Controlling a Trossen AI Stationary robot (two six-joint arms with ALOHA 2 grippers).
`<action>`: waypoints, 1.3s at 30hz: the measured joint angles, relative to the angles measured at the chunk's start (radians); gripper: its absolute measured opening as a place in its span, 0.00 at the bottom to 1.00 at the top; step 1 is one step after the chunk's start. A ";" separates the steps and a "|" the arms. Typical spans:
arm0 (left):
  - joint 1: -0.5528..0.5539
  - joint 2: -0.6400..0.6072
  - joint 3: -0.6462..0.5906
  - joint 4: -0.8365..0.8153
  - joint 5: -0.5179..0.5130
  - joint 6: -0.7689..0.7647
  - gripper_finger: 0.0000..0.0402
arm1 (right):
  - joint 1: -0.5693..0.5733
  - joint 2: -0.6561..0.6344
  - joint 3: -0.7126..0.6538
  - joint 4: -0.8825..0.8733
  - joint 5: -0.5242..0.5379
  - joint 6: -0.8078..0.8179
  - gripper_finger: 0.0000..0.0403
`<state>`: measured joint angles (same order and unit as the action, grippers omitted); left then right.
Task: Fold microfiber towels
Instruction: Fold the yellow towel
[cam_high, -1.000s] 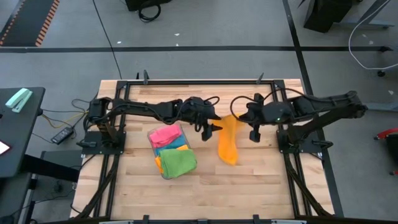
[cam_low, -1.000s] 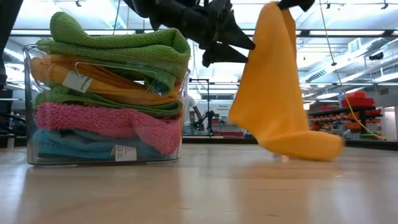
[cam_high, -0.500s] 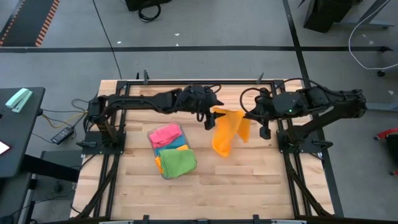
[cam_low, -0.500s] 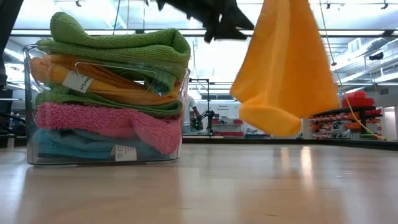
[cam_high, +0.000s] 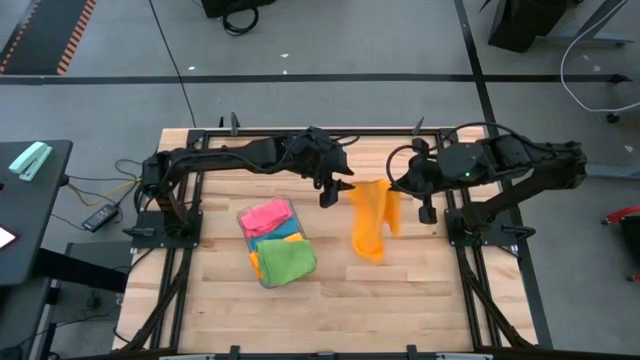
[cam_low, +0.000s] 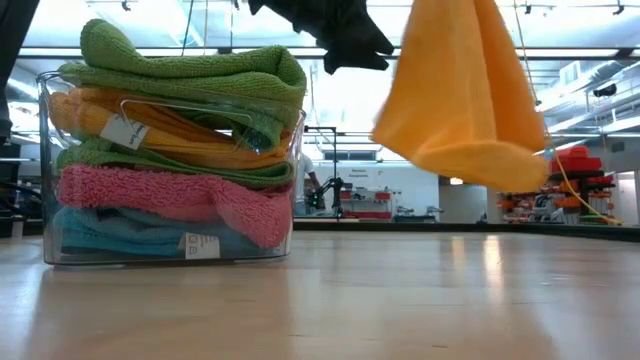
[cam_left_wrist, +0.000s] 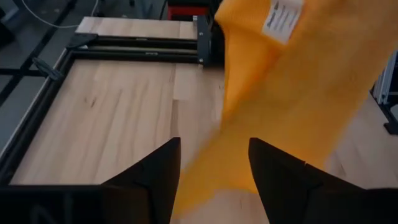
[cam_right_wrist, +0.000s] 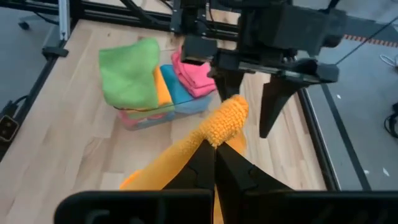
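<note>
One corner was all that held the orange towel (cam_high: 370, 220): the right gripper (cam_right_wrist: 216, 163) was clamped shut on it, right of centre in the high view. The rest hung free, clear of the table (cam_high: 400, 300), bunched in the low view's upper right. The left gripper (cam_high: 333, 192), just beside it at centre, had fingers (cam_left_wrist: 155, 180) spread with cloth hanging just beyond them and nothing pinched. Likely failure: left closing on a mid-fold or double layer instead of an edge, giving a twisted spread. A hard pull apart could also slip the right's small bite and drop the towel. Folded towels (cam_high: 277, 245) sat in the clear tray (cam_low: 170, 255) at lower left of centre; a swinging hem could snag it.
</note>
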<state>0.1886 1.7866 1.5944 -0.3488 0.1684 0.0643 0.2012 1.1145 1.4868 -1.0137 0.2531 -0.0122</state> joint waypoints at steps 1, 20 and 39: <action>0.000 0.000 0.000 0.001 0.001 0.000 0.49 | 0.000 0.000 0.002 0.000 -0.005 -0.003 0.02; -0.009 -0.001 0.000 -0.136 0.021 0.034 0.38 | 0.000 -0.002 0.120 0.029 -0.020 -0.041 0.02; 0.019 -0.002 0.108 -0.386 0.013 0.037 0.03 | -0.001 0.009 0.121 -0.132 0.025 0.039 0.02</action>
<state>0.2078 1.7847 1.7027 -0.7346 0.1811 0.1014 0.2005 1.1235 1.6083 -1.1459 0.2781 0.0263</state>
